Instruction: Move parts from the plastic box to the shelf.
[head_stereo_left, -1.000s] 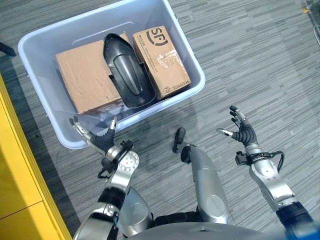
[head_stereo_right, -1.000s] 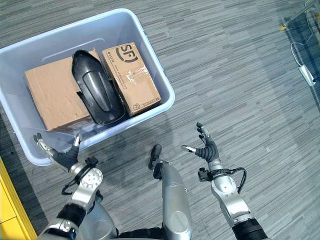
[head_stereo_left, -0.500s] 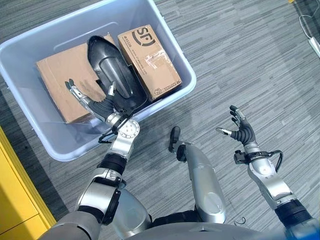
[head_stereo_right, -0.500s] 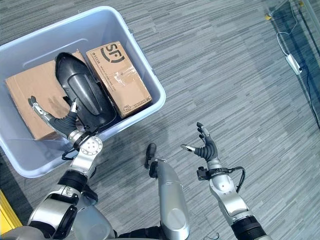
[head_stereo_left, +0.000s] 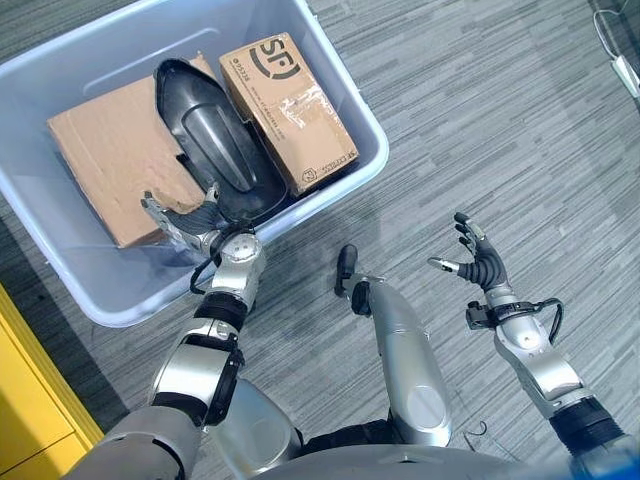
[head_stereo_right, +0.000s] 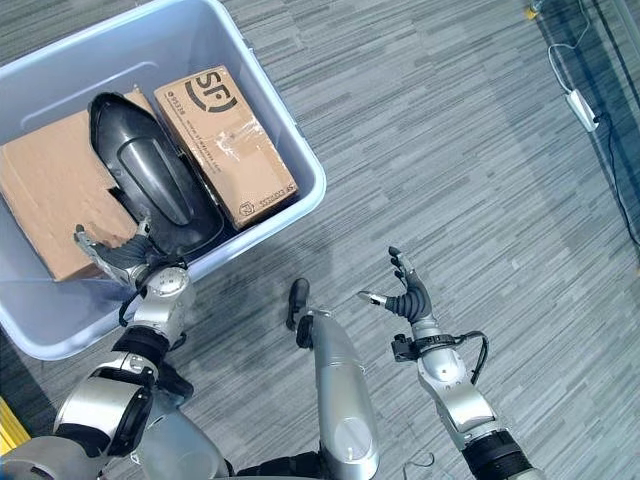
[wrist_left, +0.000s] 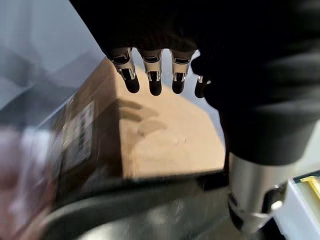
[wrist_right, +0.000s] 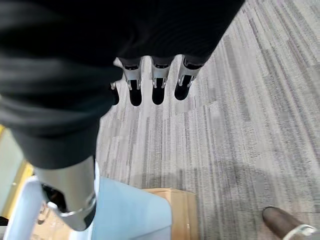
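Plastic box (head_stereo_left: 352, 108): a pale blue-grey bin is set on the striped grey carpet (head_stereo_left: 520, 130), ahead of the robot and to its left; three parts are held inside it

Black part (head_stereo_left: 210, 143): a long, dark moulded shell is laid along the middle of the box, resting partly over the edge of the plain carton and just beside the printed carton

Plain carton (head_stereo_left: 110, 160): a flat brown cardboard box is seen on the left side of the bin; in the left wrist view its top face (wrist_left: 165, 135) is shown just past the fingertips

Printed carton (head_stereo_left: 285, 110): a narrower brown box with tape across its top is placed on the right side of the bin, against the right wall

Left hand (head_stereo_left: 190, 225): it is reached over the near wall of the box, above the near edge of the plain carton and close to the near end of the black part; the fingers (wrist_left: 152, 75) are held straight and spread apart, and nothing is gripped

Right hand (head_stereo_left: 478, 262): it is held above the bare carpet, well apart from the box; the fingers (wrist_right: 155, 85) are extended and separated, the thumb set out to the side, and nothing is held

Yellow edge (head_stereo_left: 30, 400): a yellow surface is seen at the lower left, beside the box
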